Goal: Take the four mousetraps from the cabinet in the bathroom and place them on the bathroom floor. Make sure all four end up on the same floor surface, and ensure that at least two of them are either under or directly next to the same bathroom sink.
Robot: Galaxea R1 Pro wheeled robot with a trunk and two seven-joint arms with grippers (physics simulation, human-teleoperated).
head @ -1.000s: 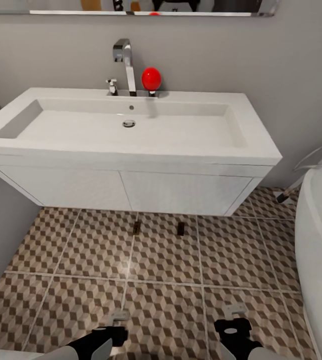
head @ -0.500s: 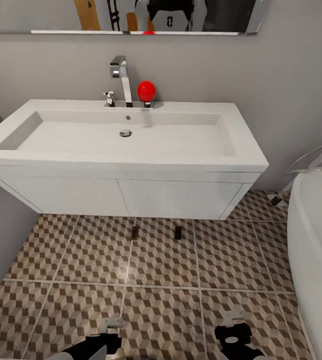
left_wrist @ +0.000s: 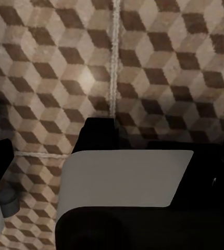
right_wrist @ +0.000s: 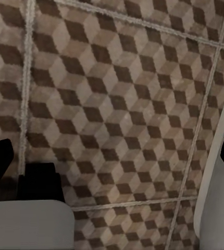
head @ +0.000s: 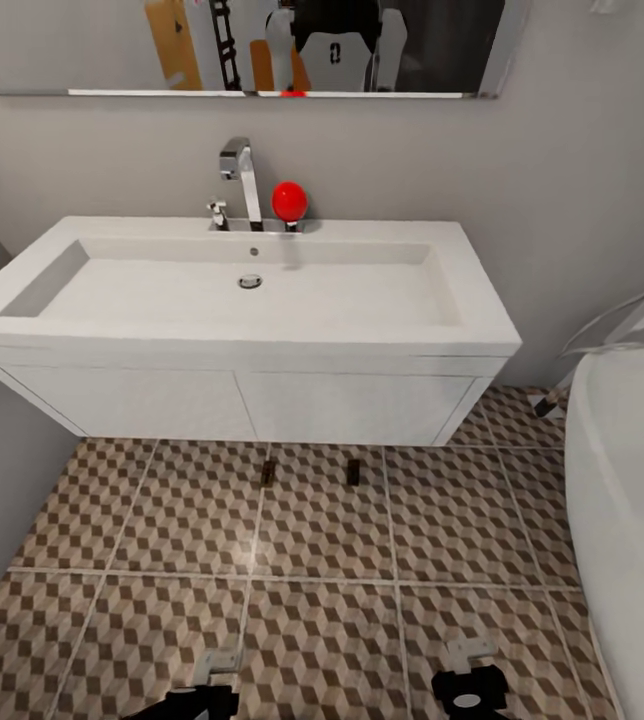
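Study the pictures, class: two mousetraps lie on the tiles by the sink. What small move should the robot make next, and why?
Probably back away and turn toward the cabinet for the remaining traps. Two mousetraps lie on the bathroom floor just at the sink's front edge, so that condition looks met, and nothing shows at the left gripper or right gripper, low over bare tiles.

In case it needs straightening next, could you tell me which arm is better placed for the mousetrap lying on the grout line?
Left, probably: the left gripper hangs open almost straight behind that mousetrap, while the right gripper sits farther to the side.
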